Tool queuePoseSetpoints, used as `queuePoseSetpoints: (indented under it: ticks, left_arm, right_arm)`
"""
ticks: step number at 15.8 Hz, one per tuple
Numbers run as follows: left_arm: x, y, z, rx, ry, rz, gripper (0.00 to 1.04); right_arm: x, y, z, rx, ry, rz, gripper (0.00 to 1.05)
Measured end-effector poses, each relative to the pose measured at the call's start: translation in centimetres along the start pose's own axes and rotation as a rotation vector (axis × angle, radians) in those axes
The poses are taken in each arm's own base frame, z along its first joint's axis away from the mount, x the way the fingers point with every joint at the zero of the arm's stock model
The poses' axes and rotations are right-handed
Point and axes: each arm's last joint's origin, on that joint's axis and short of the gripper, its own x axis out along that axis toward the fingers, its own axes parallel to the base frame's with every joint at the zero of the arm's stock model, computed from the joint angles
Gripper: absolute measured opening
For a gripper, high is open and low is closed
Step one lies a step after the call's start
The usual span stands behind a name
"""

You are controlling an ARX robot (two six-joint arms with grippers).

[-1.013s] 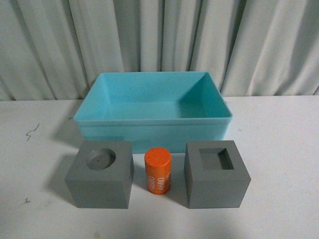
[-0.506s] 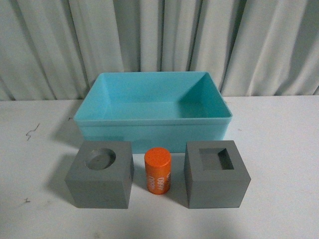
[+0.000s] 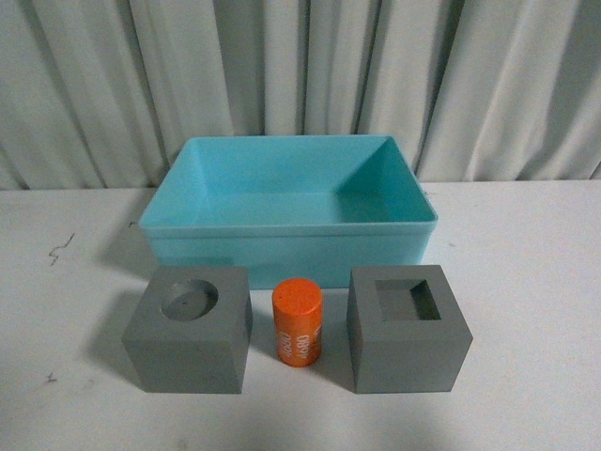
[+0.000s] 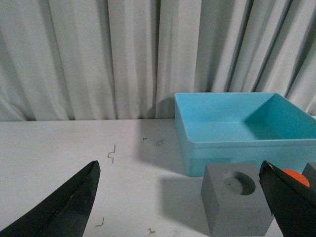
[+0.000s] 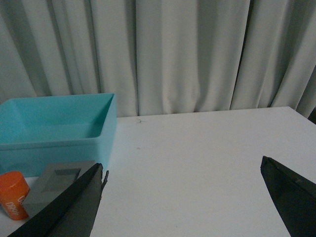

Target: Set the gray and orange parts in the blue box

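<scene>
Cylinder (image 3: 298,322) stands between left cube (image 3: 188,340) and right cube (image 3: 408,340), before the empty box (image 3: 282,254). Left fingers (image 4: 69,212) and right fingers (image 5: 69,217) gape wide, empty; best to grip cubes by flat sides, squarely.

Over the last second the front view shows no change that can be made out. The orange cylinder (image 3: 298,324), the gray cube with the round recess (image 3: 188,352) and the gray cube with the square recess (image 3: 408,357) show no shift relative to the blue box (image 3: 286,246). The wrist views have no earlier pictures to compare.
</scene>
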Motion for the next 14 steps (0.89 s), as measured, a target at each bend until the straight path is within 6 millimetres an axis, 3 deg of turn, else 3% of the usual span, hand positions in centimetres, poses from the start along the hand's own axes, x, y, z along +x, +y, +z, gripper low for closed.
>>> queuePoseSetpoints:
  ticks: [14]
  left_arm:
    - [0.00,0.00,0.00,0.000,0.000,0.000,0.98]
  right_arm:
    - [0.00,-0.01,-0.05,0.001,0.007,-0.003,0.98]
